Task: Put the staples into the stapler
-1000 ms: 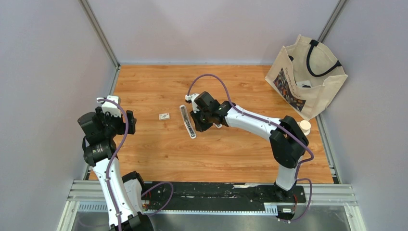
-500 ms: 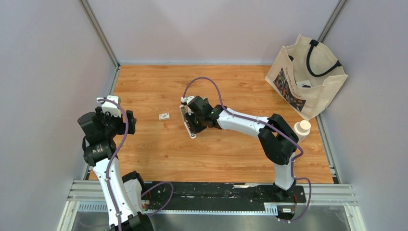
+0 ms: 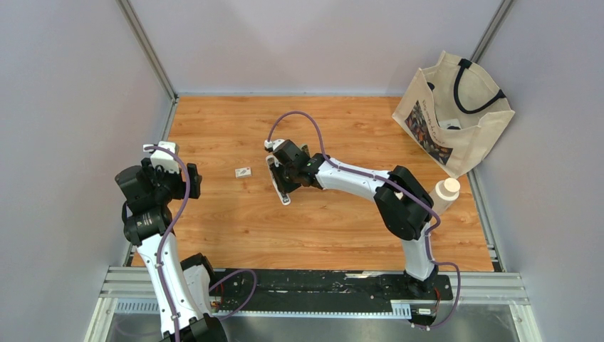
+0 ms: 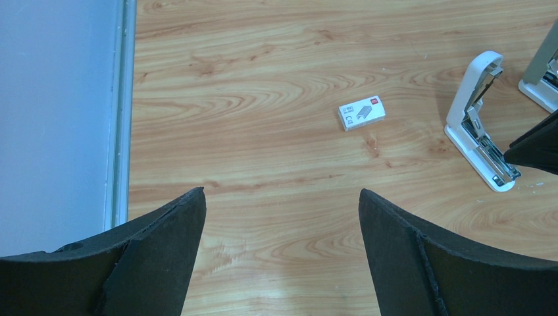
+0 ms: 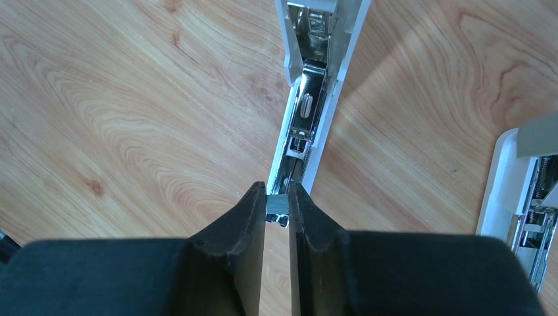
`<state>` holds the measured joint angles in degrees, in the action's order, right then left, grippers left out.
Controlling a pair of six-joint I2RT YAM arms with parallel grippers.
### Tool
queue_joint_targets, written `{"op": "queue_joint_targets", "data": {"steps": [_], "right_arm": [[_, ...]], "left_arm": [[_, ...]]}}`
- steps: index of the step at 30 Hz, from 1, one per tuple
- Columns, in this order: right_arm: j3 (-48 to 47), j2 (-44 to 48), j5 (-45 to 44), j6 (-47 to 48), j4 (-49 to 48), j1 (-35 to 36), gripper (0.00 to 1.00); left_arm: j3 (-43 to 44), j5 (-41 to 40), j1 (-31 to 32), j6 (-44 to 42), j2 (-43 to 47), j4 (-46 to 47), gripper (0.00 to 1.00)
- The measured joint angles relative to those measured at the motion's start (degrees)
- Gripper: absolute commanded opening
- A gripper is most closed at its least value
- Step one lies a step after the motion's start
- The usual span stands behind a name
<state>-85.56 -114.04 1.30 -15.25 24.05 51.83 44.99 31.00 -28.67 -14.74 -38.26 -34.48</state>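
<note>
The white stapler (image 3: pixel 285 199) lies opened out on the wooden table, its metal channel facing up (image 5: pixel 308 108); it also shows in the left wrist view (image 4: pixel 485 155). My right gripper (image 3: pixel 283 175) hangs over it, shut on the staples (image 5: pixel 277 206), a tiny grey strip pinched between the fingertips just above the near end of the channel. My right gripper (image 5: pixel 277 197) points along the stapler. My left gripper (image 3: pixel 189 182) is open and empty at the left side of the table, well away from the stapler; its fingers (image 4: pixel 164 250) frame bare wood.
A small white staple box (image 3: pixel 243 171) lies left of the stapler, and shows in the left wrist view (image 4: pixel 361 113). Another white stapler-like piece (image 5: pixel 520 191) lies to the right of my right gripper. A canvas bag (image 3: pixel 452 117) and a white bottle (image 3: pixel 447 189) stand at the right.
My right gripper has moved left with the staples, from beside the stapler to over it. The left arm has not moved.
</note>
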Motion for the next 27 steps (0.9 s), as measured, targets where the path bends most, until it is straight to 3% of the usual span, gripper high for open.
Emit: {"op": "queue_joint_targets", "data": {"steps": [27], "right_arm": [[0.0, -1.3, -0.4, -0.4, 0.0, 0.1, 0.19]], "left_arm": [[-0.1, 0.0, 0.0, 0.0, -0.1, 0.0, 0.94]]}}
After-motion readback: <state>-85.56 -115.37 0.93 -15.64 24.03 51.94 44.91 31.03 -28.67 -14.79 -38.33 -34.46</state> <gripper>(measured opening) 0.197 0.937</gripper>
